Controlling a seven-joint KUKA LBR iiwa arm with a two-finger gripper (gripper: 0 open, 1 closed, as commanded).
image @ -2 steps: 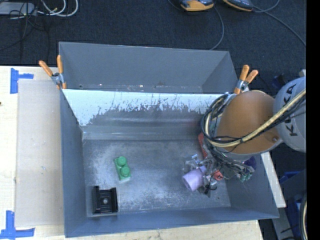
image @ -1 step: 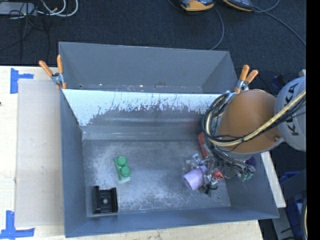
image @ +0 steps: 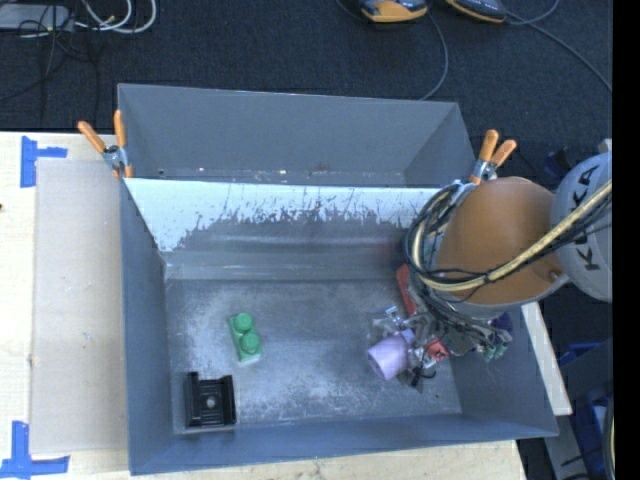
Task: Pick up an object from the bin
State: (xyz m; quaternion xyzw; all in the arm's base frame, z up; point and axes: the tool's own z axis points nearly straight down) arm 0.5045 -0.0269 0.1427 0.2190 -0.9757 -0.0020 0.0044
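Hanging low over the floor of the grey metal bin (image: 300, 168), at about four o'clock of that floor, the pincer (image: 412, 360) sits under the arm's orange dome cover (image: 490, 238) and a loop of black and yellow cables (image: 425, 258). How far it is open I cannot tell, because wires and metal parts crowd its tip. Just at its nine o'clock lies a small lilac plastic piece (image: 384, 359), rounded like a short cup on its side. Whether this is gripped or only lies against the pincer cannot be told. At the pincer's twelve o'clock a red thing (image: 403, 286) peeks out beside the cables, mostly hidden. Well apart, toward nine o'clock, rests a green plastic piece of two round knobs (image: 243, 335). A black square block (image: 210, 400) lies at eight o'clock, in the bin's near left corner, close to the wall.
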